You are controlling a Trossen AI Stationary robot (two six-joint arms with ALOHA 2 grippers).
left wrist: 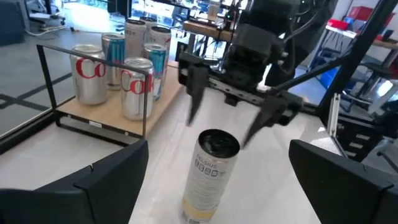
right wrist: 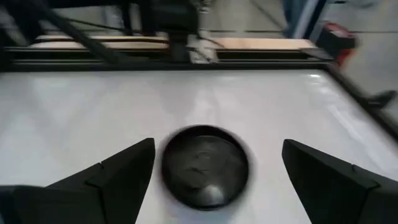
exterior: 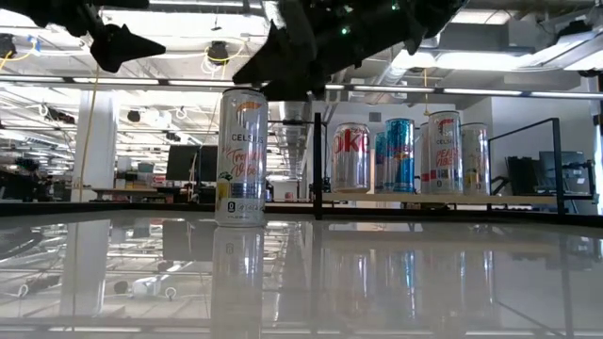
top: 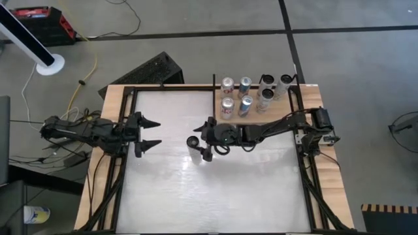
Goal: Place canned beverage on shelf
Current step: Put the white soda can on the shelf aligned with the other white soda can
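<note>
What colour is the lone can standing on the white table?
Silver-white can with orange lettering, clearest in the low view.

White glossy counter [top: 215, 189] with a pale wooden rim and black frame rails along its sides. One tall white-and-silver can [top: 194, 145] stands upright on the bare white surface, about mid-counter, well apart from the shelf; its dark top shows in both wrist views. The shelf [top: 256, 116], a small light-brown wooden board with thin black rails at its ends, sits flat on the counter at the far right corner. Seven cans [top: 245, 104] stand upright on the shelf in close rows: red-lettered silver ones, blue-and-silver ones, and pale ones nearest the right end. The counter surface mirrors the cans in the low view.
</note>
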